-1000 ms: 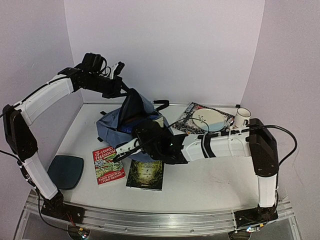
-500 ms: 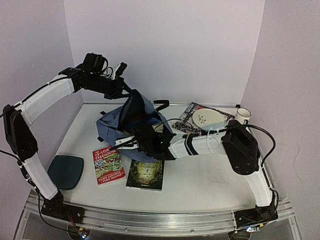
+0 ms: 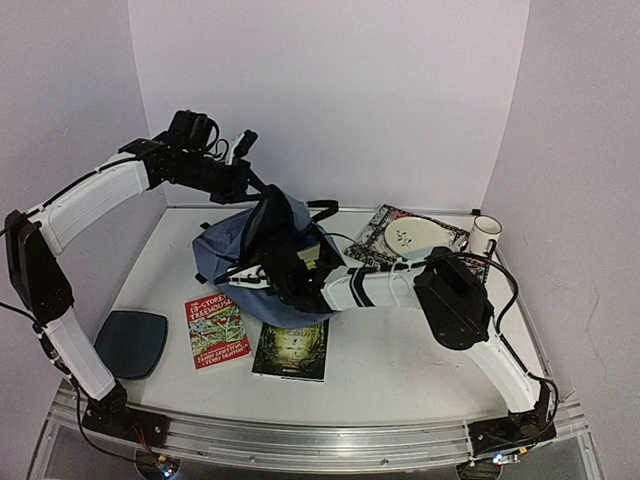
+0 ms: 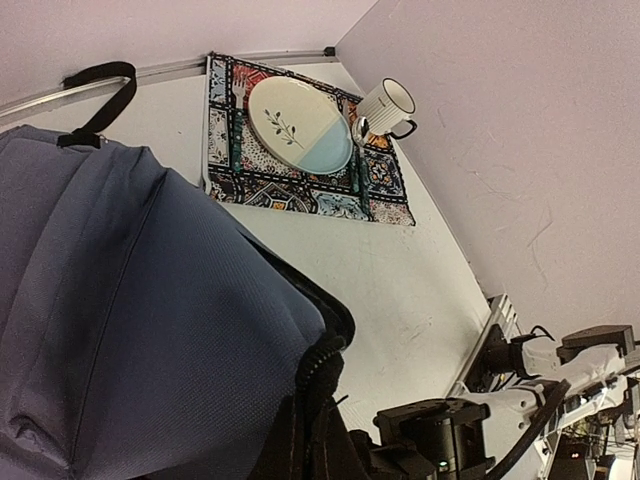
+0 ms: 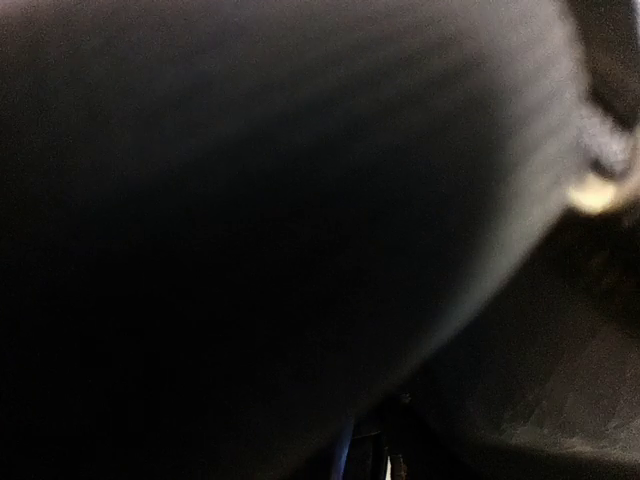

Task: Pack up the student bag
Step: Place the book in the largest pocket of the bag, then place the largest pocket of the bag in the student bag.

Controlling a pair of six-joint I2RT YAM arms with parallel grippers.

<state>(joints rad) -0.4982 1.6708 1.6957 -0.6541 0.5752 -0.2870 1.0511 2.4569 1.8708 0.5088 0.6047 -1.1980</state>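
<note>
Change: right arm (image 3: 380, 285) is reaching deeper into student bag (image 3: 225, 262).
Left jaws: pinching it open.
Right jaws: we are not seeing them.

Matt woven cloth student bag (image 4: 130, 300), glossy glazed plate (image 4: 298, 125), glossy mug (image 4: 385, 105)

You're looking at a robotics lab test cell, not a lived-in room: plain pale wall panels (image 3: 330, 90) box in a white table (image 3: 400, 370) on three sides. An aluminium rail (image 3: 320, 438) runs along its near edge, carrying two bolted arm bases (image 3: 105, 405) and loose cables (image 3: 100, 440).
</note>
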